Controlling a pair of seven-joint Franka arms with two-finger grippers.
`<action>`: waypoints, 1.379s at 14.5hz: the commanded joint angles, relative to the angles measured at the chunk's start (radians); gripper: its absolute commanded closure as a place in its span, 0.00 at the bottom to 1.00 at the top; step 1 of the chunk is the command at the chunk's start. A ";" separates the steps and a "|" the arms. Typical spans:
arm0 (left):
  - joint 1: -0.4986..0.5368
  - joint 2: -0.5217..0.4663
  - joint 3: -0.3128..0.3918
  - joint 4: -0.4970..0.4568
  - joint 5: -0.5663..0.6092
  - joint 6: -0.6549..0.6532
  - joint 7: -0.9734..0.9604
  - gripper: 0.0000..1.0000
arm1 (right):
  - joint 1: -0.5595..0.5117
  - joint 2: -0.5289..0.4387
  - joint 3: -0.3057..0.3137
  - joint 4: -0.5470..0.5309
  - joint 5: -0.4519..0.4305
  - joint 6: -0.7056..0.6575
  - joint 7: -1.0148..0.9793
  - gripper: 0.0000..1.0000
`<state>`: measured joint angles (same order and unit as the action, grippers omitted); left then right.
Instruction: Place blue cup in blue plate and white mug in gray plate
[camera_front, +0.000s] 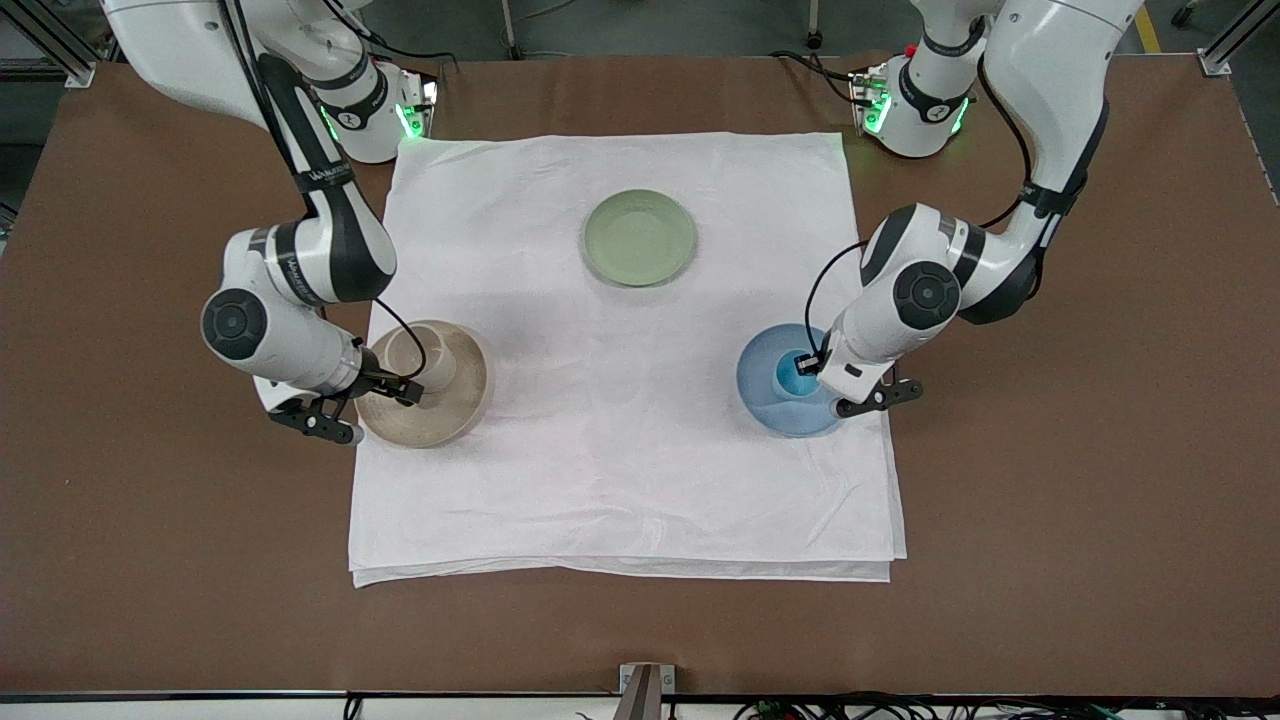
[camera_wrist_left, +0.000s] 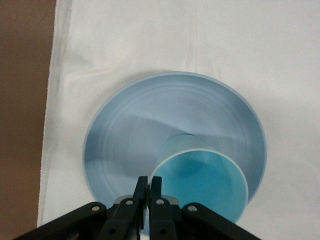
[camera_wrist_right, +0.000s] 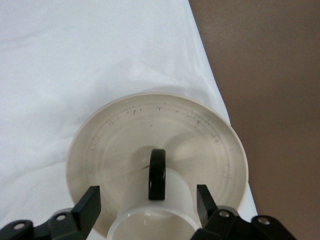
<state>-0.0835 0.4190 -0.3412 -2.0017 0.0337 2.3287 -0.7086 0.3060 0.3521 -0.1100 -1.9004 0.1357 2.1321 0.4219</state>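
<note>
The blue cup (camera_front: 793, 376) is upright at the middle of the blue plate (camera_front: 762, 400), toward the left arm's end of the cloth. My left gripper (camera_front: 806, 366) is shut on the cup's rim wall; in the left wrist view the fingers (camera_wrist_left: 141, 186) pinch the rim of the cup (camera_wrist_left: 205, 185) over the plate (camera_wrist_left: 150, 120). The white mug (camera_front: 438, 362) stands in the gray plate (camera_front: 450, 415). My right gripper (camera_front: 405, 386) is open, one finger on each side of the mug (camera_wrist_right: 175, 197), its dark handle (camera_wrist_right: 157, 175) pointing away, over the plate (camera_wrist_right: 150, 120).
A pale green plate (camera_front: 640, 237) lies on the white cloth (camera_front: 620, 480) nearer the robots' bases, between the two arms. Brown tabletop (camera_front: 1080, 480) surrounds the cloth. The gray plate sits at the cloth's edge toward the right arm's end.
</note>
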 joint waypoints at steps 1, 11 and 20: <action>0.005 -0.011 0.001 0.004 0.018 0.005 -0.034 0.08 | -0.053 -0.015 -0.016 0.229 -0.080 -0.280 -0.093 0.00; 0.066 -0.108 0.016 0.598 0.022 -0.622 0.177 0.00 | -0.263 -0.018 -0.016 0.592 -0.105 -0.695 -0.420 0.00; 0.297 -0.293 0.010 0.615 0.123 -0.825 0.579 0.00 | -0.254 -0.152 -0.013 0.500 -0.094 -0.732 -0.419 0.00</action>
<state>0.1683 0.1760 -0.3202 -1.3776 0.1891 1.5358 -0.1991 0.0559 0.3010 -0.1336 -1.3045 0.0461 1.3970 0.0093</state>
